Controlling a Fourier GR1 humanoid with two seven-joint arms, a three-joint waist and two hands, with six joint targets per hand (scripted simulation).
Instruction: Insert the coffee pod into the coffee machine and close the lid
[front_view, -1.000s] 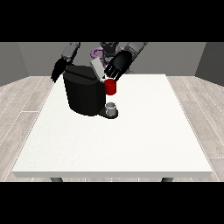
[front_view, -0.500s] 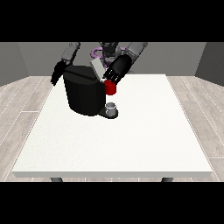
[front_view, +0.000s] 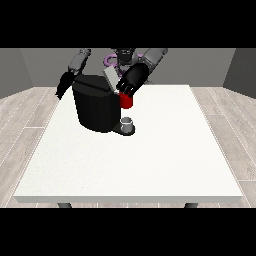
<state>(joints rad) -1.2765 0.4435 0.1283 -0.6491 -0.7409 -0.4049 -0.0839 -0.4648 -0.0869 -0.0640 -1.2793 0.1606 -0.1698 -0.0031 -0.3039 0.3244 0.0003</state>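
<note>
The black coffee machine (front_view: 96, 106) stands on the white table (front_view: 150, 160) at the back left. Its grey lid (front_view: 110, 78) is tilted up at the top. The hand at the view's right (front_view: 132, 79) hovers just right of the lid, above a red pod at the machine (front_view: 127, 101). A small grey thing (front_view: 128, 123) sits on the machine's base in front. The hand at the view's left (front_view: 64, 86) hangs beside the machine's left side with its fingers pointing down, holding nothing. The red pod shows plainly.
The robot's body (front_view: 122, 56) stands behind the table's far edge. White tabletop stretches to the front and right of the machine. Grey wood floor surrounds the table.
The hand at the view's right has shifted slightly down and left towards the lid. The hand at the view's left has sunk a little beside the machine.
</note>
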